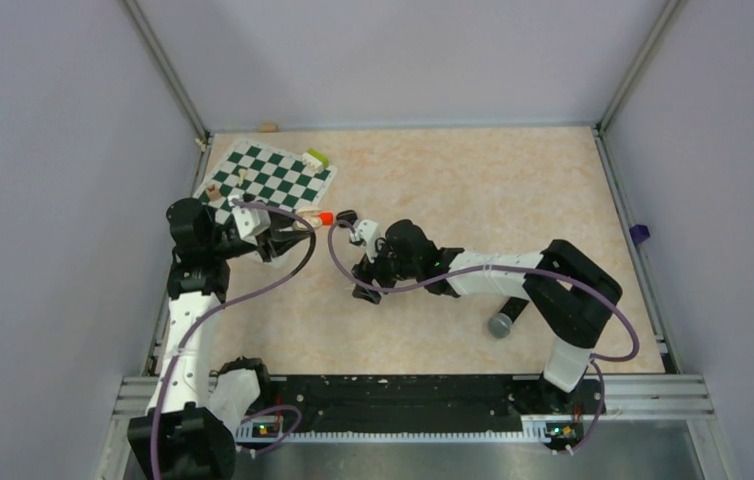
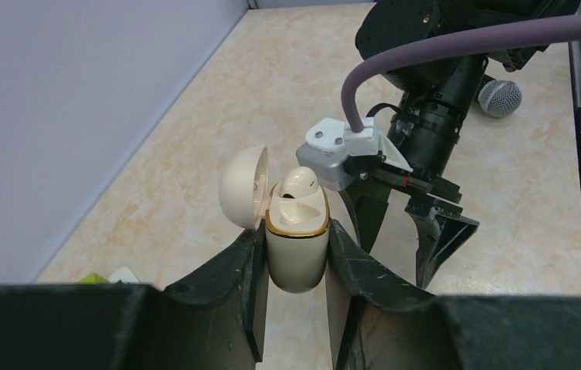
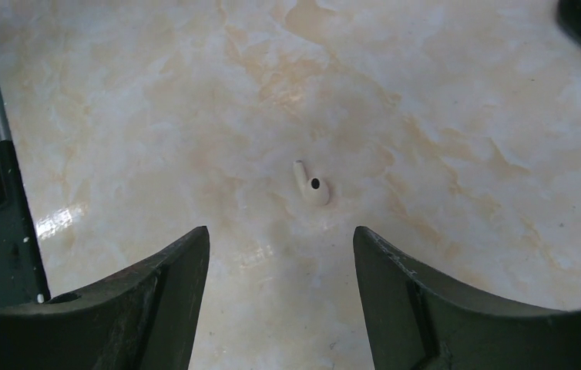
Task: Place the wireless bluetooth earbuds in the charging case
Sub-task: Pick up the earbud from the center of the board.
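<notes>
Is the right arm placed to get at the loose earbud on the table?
Likely yes: the earbud lies alone on the table below the open right claw, nothing between them.

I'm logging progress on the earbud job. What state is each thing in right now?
charging case: upright, lid open.
first earbud: sitting in the case, head sticking up.
second earbud: lying loose on the table.
left hand: shut on the case.
right hand: open, empty, over the loose earbud.
microphone: lying on the table.
</notes>
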You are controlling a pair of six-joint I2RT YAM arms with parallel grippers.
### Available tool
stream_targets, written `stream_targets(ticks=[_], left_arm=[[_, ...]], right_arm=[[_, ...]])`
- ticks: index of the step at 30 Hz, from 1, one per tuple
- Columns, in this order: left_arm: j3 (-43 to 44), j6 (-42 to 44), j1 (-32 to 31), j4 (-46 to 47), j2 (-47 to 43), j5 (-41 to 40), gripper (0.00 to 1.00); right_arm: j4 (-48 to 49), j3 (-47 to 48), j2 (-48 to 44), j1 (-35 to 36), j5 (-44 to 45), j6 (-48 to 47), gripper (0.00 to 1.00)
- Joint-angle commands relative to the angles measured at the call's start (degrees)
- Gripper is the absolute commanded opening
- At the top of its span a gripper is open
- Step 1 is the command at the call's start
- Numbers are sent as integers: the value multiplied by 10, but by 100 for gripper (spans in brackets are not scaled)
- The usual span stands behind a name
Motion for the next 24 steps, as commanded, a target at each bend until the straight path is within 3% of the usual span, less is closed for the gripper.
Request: stream_targets(ticks=[1, 11, 15, 18, 24], left_arm=[[-8, 5, 34, 12, -21, 69, 0], [-7, 17, 51, 1, -40, 83, 0], [-6, 21, 53, -1, -47, 90, 0], [-2, 27, 53, -1, -46, 98, 0], [-7, 87, 53, -53, -46, 108, 0]], right_arm=[[16, 27, 17, 0, 60, 15, 66], [-31, 72, 69, -4, 23, 36, 61], [-69, 140, 128, -42, -26, 103, 48], [-91, 179, 166, -59, -71, 138, 46], [-84, 155, 181, -57, -94, 136, 46]])
